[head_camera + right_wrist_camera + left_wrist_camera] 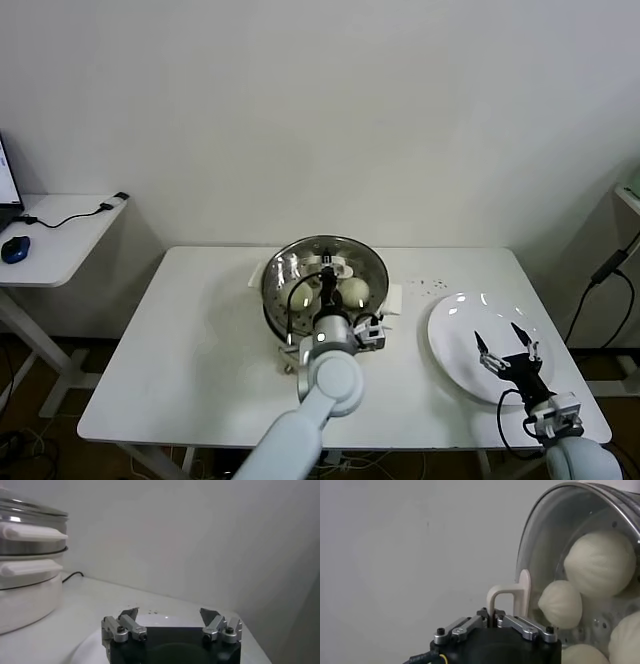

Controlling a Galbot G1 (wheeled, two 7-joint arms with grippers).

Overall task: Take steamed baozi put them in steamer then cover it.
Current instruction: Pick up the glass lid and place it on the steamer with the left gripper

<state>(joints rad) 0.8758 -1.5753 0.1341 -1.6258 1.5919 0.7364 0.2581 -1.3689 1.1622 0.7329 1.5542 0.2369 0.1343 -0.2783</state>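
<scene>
The steel steamer point(282, 290) stands mid-table on its white pot base point(25, 600). The glass cover point(350, 252) lies over it. My left gripper point(329, 272) is shut on the cover's white handle point(509, 594), seen close up with the gripper point(492, 614) pinching the handle's outer bar. Several cream baozi point(600, 562) show through the glass inside the steamer, two of them point(355, 291) in the head view. My right gripper point(500, 338) hovers open and empty over a white plate point(455, 315) at the right. In its wrist view that gripper point(170, 614) also holds nothing.
The white table point(200, 350) has bare room left of the steamer. Small dark specks point(430, 285) lie between steamer and plate. A side desk point(60, 240) with a blue mouse point(14, 248) and a cable stands at the far left.
</scene>
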